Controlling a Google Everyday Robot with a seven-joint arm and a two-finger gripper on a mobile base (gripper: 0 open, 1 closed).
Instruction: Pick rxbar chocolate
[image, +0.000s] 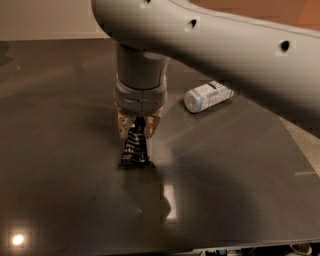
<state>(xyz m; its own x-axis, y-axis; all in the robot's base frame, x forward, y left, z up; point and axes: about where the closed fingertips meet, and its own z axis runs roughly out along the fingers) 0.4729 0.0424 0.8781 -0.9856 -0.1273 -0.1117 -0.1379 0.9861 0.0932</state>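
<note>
The rxbar chocolate (135, 149) is a flat black wrapper with white text. It stands nearly upright, its top end between the fingertips (123, 128) of my gripper (138, 129). Its lower end is at or just above the dark table (60, 150). The gripper points straight down from the grey wrist and is shut on the bar's top. The big grey arm crosses the top of the view and hides the table behind it.
A clear bottle with a white label (207, 96) lies on its side to the right behind the gripper. The table's right edge (300, 150) and front edge (200, 249) are near. Lamp glare (18, 240) shows at the front left.
</note>
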